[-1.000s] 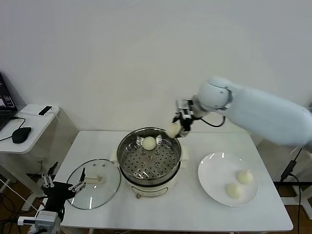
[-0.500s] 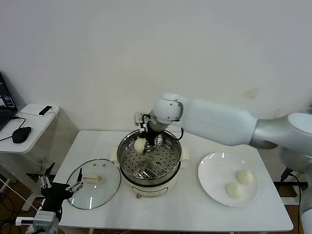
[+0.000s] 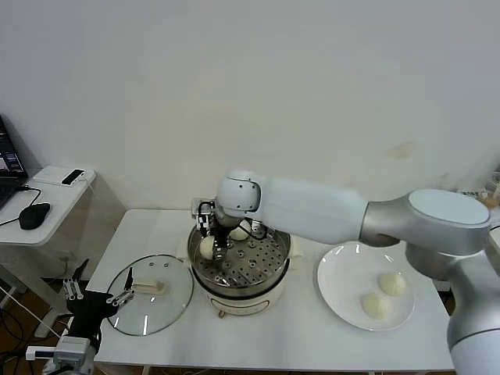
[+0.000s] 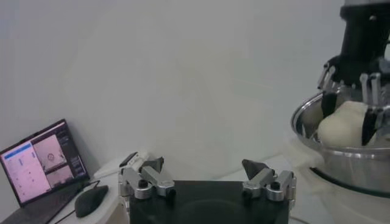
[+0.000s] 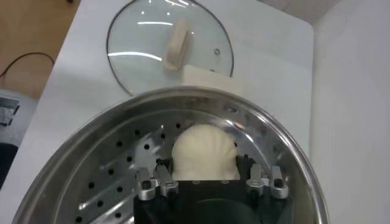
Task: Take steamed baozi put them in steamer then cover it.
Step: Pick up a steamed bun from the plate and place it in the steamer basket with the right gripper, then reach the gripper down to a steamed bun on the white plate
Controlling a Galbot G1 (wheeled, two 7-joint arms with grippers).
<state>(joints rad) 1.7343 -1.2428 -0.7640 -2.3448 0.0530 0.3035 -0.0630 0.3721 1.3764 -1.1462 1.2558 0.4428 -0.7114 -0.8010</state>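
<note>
A: Right gripper (image 3: 209, 244), state?

B: Clenched on a bun (image 3: 207, 248). In the right wrist view the bun (image 5: 203, 152) sits between the two fingers (image 5: 159, 181), pressed on both sides. The gripper is inside the steamer (image 3: 275, 262), at the side nearest the lid, with the bun low over the perforated tray (image 5: 109, 176). Whether the bun touches the tray I cannot tell.

A: Anything else in the steamer?

B: A second bun (image 3: 240, 232), at the back of the tray, partly hidden behind the right arm. The steamer stands on its cream base at the middle of the white table (image 3: 305, 336).

A: Remaining buns?

B: Two on the white plate (image 3: 337, 275), to the right of the steamer: one (image 3: 391, 283) toward the far right edge, one (image 3: 376, 305) nearer the front. They lie close together, apart from each other as far as I can see.

A: Lid?

B: The glass lid (image 3: 176, 301) lies flat on the table to the left of the steamer, cream handle (image 3: 151, 288) up. Its rim is just beside the steamer's base.

A: Left gripper?

B: The left gripper (image 3: 92, 298) is parked high by the table's front left corner, next to the lid, fingers spread wide and holding nothing. Its wrist view shows both fingers (image 4: 148, 178) well apart, with the steamer and the held bun (image 4: 342, 123) beyond.

A: Surroundings?

B: A side desk on the far left with a mouse (image 3: 33, 216) and a laptop (image 4: 44, 167).
</note>
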